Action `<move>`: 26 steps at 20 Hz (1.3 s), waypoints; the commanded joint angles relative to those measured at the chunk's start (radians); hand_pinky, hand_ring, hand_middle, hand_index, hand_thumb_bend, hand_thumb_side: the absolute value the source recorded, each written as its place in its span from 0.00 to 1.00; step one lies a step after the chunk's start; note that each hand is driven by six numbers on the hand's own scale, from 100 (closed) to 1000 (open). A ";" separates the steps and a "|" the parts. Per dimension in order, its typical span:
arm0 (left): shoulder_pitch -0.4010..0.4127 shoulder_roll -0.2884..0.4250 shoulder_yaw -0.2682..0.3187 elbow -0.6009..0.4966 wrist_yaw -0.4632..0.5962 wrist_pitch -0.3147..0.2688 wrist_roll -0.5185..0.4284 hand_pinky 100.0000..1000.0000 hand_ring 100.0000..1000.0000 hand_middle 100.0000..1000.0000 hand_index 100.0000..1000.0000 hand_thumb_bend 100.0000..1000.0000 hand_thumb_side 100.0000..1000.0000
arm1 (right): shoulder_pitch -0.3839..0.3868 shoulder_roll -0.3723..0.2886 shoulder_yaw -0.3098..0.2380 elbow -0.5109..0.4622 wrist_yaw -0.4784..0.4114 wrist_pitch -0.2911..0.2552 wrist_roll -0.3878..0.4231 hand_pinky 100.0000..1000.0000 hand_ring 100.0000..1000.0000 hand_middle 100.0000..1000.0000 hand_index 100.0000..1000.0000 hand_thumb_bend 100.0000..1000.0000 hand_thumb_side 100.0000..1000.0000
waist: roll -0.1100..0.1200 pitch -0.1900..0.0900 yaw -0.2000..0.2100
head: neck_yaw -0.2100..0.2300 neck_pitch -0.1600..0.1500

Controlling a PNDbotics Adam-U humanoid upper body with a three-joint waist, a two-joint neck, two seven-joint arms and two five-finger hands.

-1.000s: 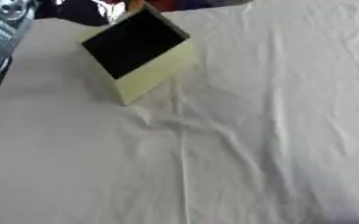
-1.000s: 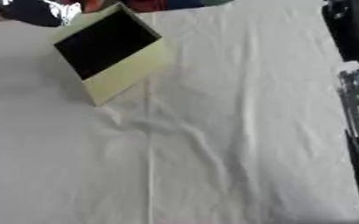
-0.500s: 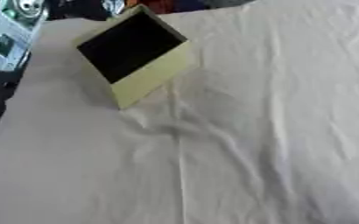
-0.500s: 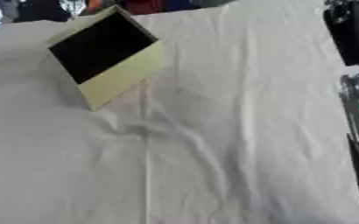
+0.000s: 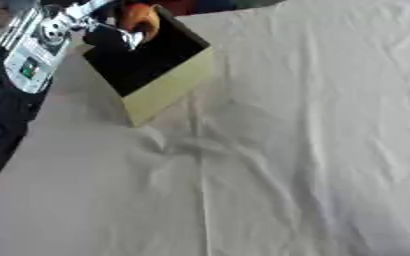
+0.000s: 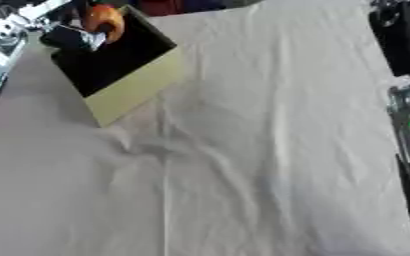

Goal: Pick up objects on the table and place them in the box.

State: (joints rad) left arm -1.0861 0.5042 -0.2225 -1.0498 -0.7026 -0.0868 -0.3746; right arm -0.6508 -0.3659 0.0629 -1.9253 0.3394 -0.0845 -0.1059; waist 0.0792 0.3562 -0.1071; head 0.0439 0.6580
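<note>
Orange object [image 5: 137, 19]: pinched in the curled fingers of my left hand [image 5: 99, 27], over the open box [image 5: 169, 82] at the table's [image 5: 313, 150] far left corner. Not yet released. Box interior: dark; contents I cannot tell. White cloth shows nothing else to collect. My right hand [image 6: 407, 107] at the right edge: fingers not discernible.
</note>
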 commanded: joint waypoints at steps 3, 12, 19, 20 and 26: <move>-0.041 -0.003 0.023 0.113 -0.078 -0.037 -0.002 0.29 0.52 0.53 0.66 0.00 0.09 | -0.016 -0.009 -0.002 -0.021 -0.005 0.000 -0.002 0.81 0.70 0.54 0.79 0.00 0.95 | -0.004 -0.022 0.001 | 0.001 -0.008; -0.050 -0.010 0.040 0.146 -0.234 -0.104 -0.009 0.70 0.83 0.79 0.91 0.51 0.53 | -0.012 -0.006 -0.005 -0.020 -0.003 0.000 -0.004 0.81 0.69 0.54 0.79 0.00 0.95 | -0.006 -0.025 0.001 | 0.009 0.001; -0.052 -0.012 0.058 0.139 -0.278 -0.098 0.034 0.69 0.82 0.80 0.91 0.47 0.66 | -0.007 -0.002 -0.007 -0.021 -0.004 0.000 -0.006 0.81 0.69 0.54 0.79 0.00 0.95 | -0.005 -0.029 -0.001 | 0.011 -0.001; -0.053 -0.013 0.062 0.136 -0.273 -0.096 0.040 0.68 0.82 0.80 0.90 0.52 0.56 | -0.006 -0.001 -0.007 -0.021 -0.004 0.000 -0.006 0.81 0.69 0.54 0.79 0.00 0.95 | -0.005 -0.030 -0.001 | 0.011 -0.001; -0.061 -0.008 0.080 0.095 -0.231 -0.069 0.059 0.64 0.78 0.78 0.89 0.35 0.54 | -0.001 0.004 -0.008 -0.023 -0.002 0.000 -0.007 0.81 0.69 0.54 0.79 0.00 0.95 | -0.005 -0.038 0.001 | 0.010 0.003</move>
State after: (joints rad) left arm -1.1192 0.4752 -0.1571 -0.9273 -0.9455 -0.1635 -0.3211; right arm -0.6417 -0.3560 0.0616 -1.9269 0.3376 -0.0845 -0.1096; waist 0.0779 0.3483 -0.1080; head 0.0510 0.6591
